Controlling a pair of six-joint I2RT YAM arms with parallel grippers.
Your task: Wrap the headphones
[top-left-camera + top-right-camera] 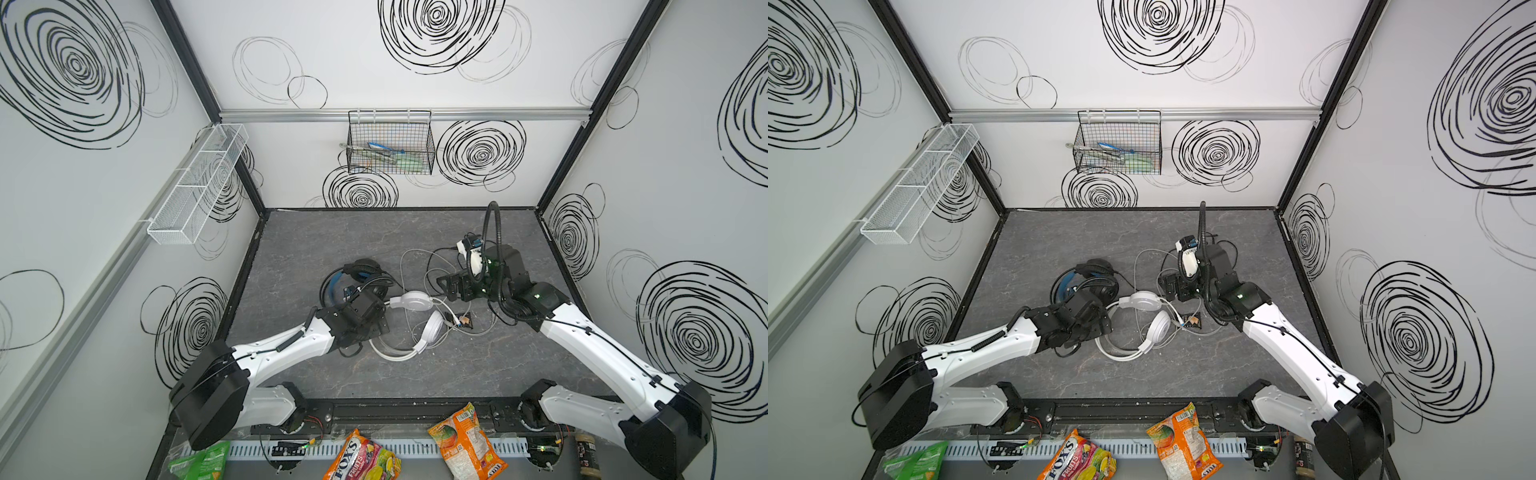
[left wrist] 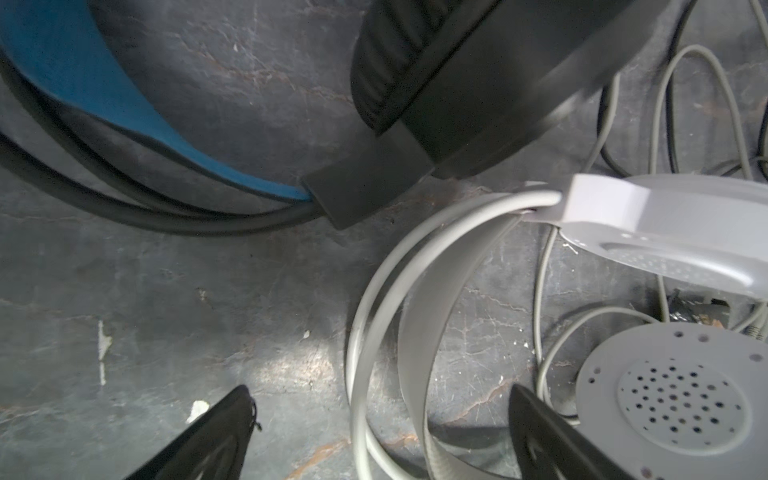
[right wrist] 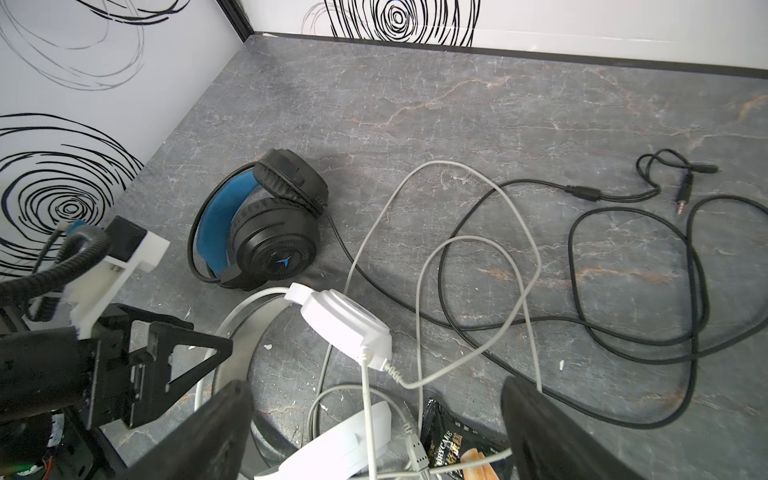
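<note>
Neither headset was wrapped yet! The grey marbled table [image 1: 365,245] filled the lower middle of both top views. The left arm [image 1: 282,345] and the right arm [image 1: 602,345] both reached over its centre, where the whole job lay. The black headphones [image 1: 357,278] sat just left of centre, cups folded together and the blue lining showing. The white headphones [image 1: 415,316] lay just beside them to the right, one cup nearly against a black one, so a grab at either looked likely to nudge the other. To the right, in the right wrist view, the black cable [image 3: 540,183] and the white cable [image 3: 440,163] sprawled in loose loops that crossed each other. That tangle probably explained why that arm hung above them: the cords would want separating before any winding. The left gripper [image 2: 380,419] stood wide open and empty, low at the bottom edge of its wrist view, with the white headband running between its jaws, which looked like a line-up for a pinch. Whether it touched the band, I couldn't tell. The right gripper [image 3: 374,395] was spread wide too, gripping nothing, poised above the white cup where the cord leaves it. Far right, the plugs [image 3: 683,193] lay free, and a small snack packet [image 3: 449,444] sat tucked under the white cord.
</note>
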